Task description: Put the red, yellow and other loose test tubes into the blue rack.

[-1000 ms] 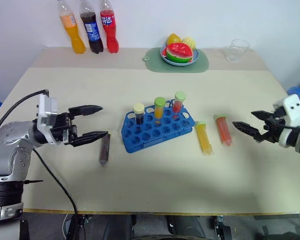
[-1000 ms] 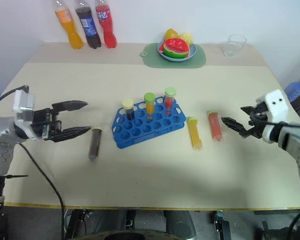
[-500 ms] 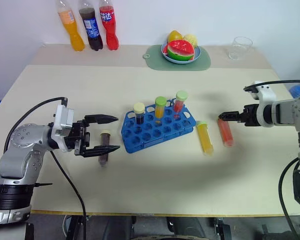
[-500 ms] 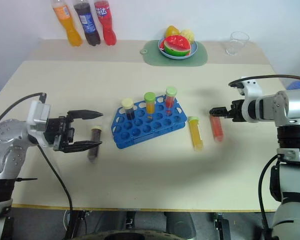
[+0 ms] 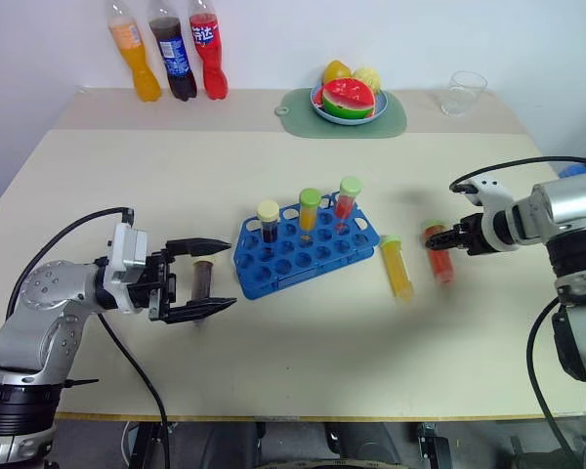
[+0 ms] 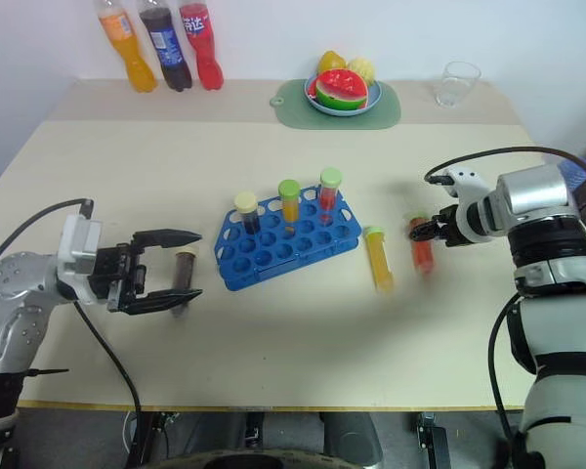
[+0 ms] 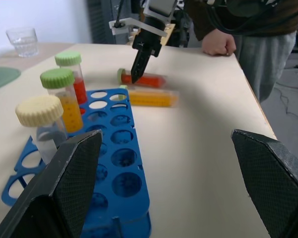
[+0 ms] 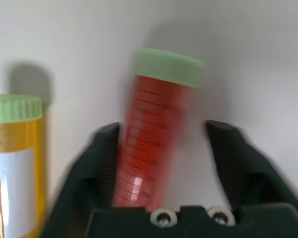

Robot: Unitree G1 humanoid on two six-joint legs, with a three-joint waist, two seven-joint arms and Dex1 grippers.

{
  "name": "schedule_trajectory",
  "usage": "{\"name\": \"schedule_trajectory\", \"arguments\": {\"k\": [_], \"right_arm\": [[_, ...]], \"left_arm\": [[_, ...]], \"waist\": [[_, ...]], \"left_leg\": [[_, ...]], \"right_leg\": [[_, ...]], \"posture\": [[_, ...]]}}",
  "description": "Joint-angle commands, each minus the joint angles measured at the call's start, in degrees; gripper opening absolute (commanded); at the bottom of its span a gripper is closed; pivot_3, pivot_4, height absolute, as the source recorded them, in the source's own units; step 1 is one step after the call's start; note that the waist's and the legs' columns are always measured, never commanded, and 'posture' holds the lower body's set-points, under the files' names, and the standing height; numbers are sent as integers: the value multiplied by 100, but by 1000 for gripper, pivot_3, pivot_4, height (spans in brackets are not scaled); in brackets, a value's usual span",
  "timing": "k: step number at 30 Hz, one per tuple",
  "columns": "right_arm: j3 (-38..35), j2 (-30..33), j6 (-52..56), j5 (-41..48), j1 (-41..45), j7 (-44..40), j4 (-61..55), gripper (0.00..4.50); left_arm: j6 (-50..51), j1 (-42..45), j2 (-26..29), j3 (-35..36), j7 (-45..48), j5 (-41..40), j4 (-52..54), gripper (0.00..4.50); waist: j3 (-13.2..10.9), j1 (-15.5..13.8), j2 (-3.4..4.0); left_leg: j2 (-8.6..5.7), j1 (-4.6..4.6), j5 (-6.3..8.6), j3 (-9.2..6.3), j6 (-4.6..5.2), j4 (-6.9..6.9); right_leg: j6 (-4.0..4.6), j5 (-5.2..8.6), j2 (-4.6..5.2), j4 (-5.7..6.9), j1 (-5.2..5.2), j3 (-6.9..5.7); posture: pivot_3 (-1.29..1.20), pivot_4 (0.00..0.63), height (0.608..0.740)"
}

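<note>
Nearest, toward the desk's front-left corner, the left gripper [image 5: 227,275] stands wide open and level with the dark tube [image 5: 203,281] lying between its fingers, gripped by neither. Closing off-centre could roll the tube toward the blue rack [image 5: 273,278] just beside it. At mid-desk the rack has three capped tubes upright in its far row, and a careless swing could tip them. Past the rack's right end lies the yellow tube [image 5: 397,269], and just beside it, toward the desk's right edge, the red tube [image 5: 441,266]. The right gripper [image 5: 436,244] points down over its capped end, fingers apart on either side, with one touching and the other clear, so nothing looks clamped. A bite so near the cap would probably let the tube swing, slip out or knock the yellow one
</note>
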State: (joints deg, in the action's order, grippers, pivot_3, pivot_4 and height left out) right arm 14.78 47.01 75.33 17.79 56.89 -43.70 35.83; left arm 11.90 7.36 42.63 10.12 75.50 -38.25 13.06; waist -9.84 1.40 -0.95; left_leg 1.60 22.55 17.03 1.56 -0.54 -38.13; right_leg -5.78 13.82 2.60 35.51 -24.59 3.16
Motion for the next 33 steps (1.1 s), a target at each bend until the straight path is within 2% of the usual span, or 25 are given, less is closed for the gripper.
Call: {"name": "schedule_trajectory", "arguments": {"k": [1,4,7,13,16,19,24,28,33], "right_arm": [[153,-97,-169,-173,56,-238,63,830],[302,-3,-424,-310,-120,-478,-239,769],[166,253,-1150,-361,-586,-781,-899,769],[-1742,386,-2790,394,-2336,-1117,-2855,769],[-2854,0,-3302,1121,-3182,-1251,-3786,769],[-3590,-620,-3796,1797,-3650,-1203,-4560,769],[-3434,-1359,-4373,1992,-3937,-940,-5218,769],[-2786,-2230,-5243,1509,-3905,-503,-5191,769],[-2258,-2722,-6347,811,-3870,-305,-4608,769]], "left_arm": [[-25,-29,34,191,-67,-112,221,4303],[-28,-99,41,215,-96,-108,273,4303],[-26,-106,13,200,-165,-100,298,4303],[26,-122,-165,166,-441,-156,436,4303],[57,-193,-299,88,-578,-150,546,4303],[82,-175,-384,26,-644,-166,540,4303],[104,-59,-457,-54,-594,-132,385,4303],[66,87,-510,-131,-547,-53,201,4303],[62,157,-545,-156,-550,-48,165,4303]], "waist": [[2,1,-3],[2,7,-3],[2,-15,-3],[3,-38,-4],[3,-29,-4],[2,-36,-3],[2,-38,-3],[1,-22,-1],[1,-49,-1]], "left_leg": [[0,-1,0,0,0,0],[1,-1,0,1,0,0],[1,-2,0,-1,0,0],[0,-2,0,-1,0,-5],[1,-7,0,-2,0,-4],[1,-12,0,-7,0,-5],[0,-17,-1,-10,-1,-14],[-1,-21,-1,-10,-2,-15],[-2,-18,-2,-10,-3,-14]], "right_leg": [[-1,0,0,1,0,0],[-1,-1,0,1,1,0],[-1,-1,0,3,1,-1],[-16,-9,2,2,8,-1],[-18,-10,0,11,8,1],[-17,-9,-4,30,7,1],[-15,-8,-5,49,8,1],[-14,-7,-8,54,8,1],[-13,-7,-4,52,7,1]], "posture": [[0,150,740],[0,150,740],[0,150,740],[0,150,740],[0,150,740],[0,150,740],[0,150,740],[0,150,740],[0,150,740]]}}
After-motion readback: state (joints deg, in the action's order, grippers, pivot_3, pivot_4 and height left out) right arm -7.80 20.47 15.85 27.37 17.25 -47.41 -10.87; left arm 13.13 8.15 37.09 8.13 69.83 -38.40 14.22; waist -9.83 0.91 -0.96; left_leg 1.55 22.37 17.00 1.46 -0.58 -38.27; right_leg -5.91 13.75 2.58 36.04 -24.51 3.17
